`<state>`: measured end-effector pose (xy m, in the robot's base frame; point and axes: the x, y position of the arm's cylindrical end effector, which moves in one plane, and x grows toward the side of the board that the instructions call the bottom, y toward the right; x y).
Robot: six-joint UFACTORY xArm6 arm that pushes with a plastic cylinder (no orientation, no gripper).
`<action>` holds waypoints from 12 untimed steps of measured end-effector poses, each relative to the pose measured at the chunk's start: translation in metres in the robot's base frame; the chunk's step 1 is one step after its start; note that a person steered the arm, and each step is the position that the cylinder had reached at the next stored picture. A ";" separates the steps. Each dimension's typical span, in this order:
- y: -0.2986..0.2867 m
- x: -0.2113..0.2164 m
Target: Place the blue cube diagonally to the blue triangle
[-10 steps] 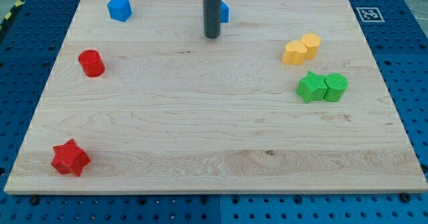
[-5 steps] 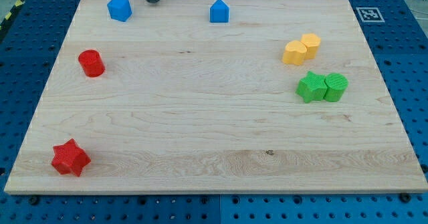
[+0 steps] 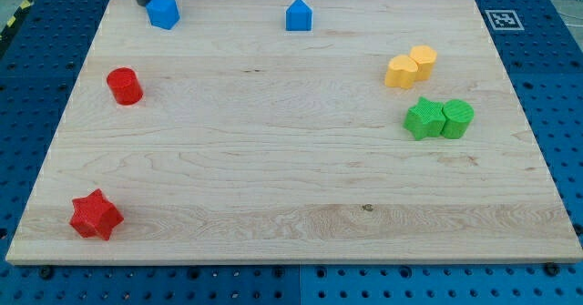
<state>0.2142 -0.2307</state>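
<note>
Wooden surface (image 3: 291, 159) holds the blue cube (image 3: 163, 12) upper left, the blue triangle (image 3: 299, 15) top centre, with my tip (image 3: 146, 2), a jawless rod, just left of the cube, placed to push.

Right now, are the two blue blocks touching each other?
No, the blue cube and blue triangle sit well apart along the view's top.
</note>
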 end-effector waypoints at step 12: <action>0.135 0.070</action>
<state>0.2841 -0.0956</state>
